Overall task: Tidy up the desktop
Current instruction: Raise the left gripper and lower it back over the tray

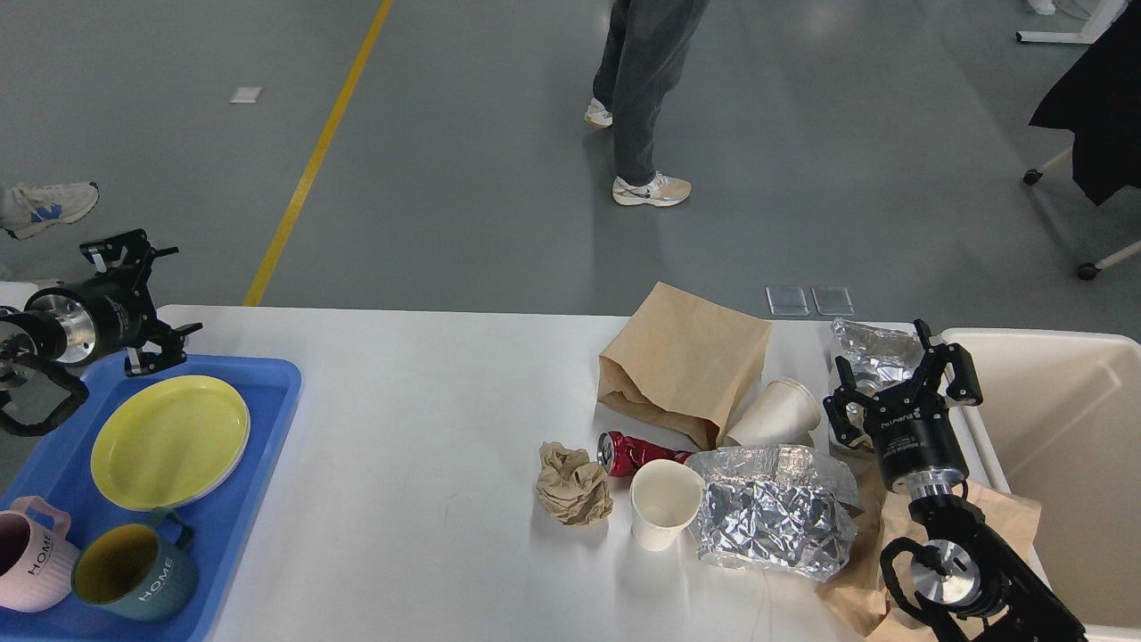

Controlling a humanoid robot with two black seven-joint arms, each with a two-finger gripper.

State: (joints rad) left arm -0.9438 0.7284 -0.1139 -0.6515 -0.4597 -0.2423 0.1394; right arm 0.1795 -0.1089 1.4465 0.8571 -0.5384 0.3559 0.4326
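Head view: worktop [401, 401] is stretching across the middle, white, with trash bunched on its right half and a blue tray [267, 419] sitting on its left end. Tray is carrying a yellow plate [169, 441], a pink mug [27, 557] and a teal mug [134, 575], so dishes are looking sorted. Left gripper [143, 299] is hovering above the tray's far corner, fingers spread, holding nothing. Right gripper [900, 383] is hanging over the worktop's right end, just beside the cream bin [1052, 419], fingers apart and empty, with a small foil bag [869, 352] behind it. Trash remaining: brown bag [686, 361] lying on its side, a tipped paper cup [775, 412] touching it, a crushed red can [635, 452], a paper wad [573, 484], an upright cup [662, 504], a big foil sheet [771, 513], and brown paper [989, 517] under the right arm. Bin is looking empty as far as its visible walls are showing.

Step, judging from this: dish side is done, trash clearing is not yet started or barely begun. Next move is likely calling for the right gripper dropping onto the nearest piece, foil or tipped cup, pinching a firm edge, then carrying it over the bin rim. Foil is probably crumpling and slipping under a light pinch.
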